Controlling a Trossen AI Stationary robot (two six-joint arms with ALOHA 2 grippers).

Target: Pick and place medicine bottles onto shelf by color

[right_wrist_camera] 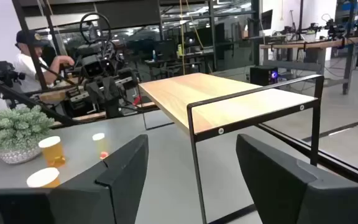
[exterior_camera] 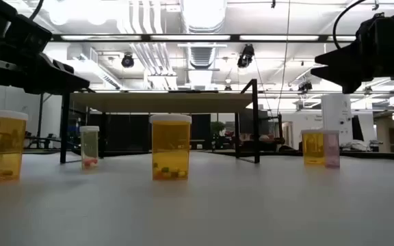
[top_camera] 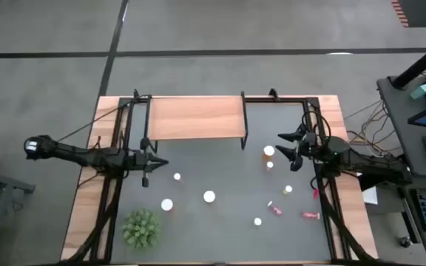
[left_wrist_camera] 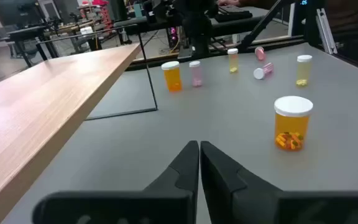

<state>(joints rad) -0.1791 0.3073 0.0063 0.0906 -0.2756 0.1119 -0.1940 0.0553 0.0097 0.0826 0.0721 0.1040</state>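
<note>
Bottles (top_camera: pixel 269 151) — just beside right gripper (top_camera: pixel 293 148) | fingers apart — shelf (top_camera: pixel 195 118) bare

Lighting's pretty even overhead, from ceiling strip lights (exterior_camera: pixel 204 37) that blow out white in the low view. Soft, faint shadows on the grey table (top_camera: pixel 220 222). Low view is backlit, so both arms read as dark silhouettes. Nearest bottle (exterior_camera: pixel 1 145) looks slightly soft.
</note>
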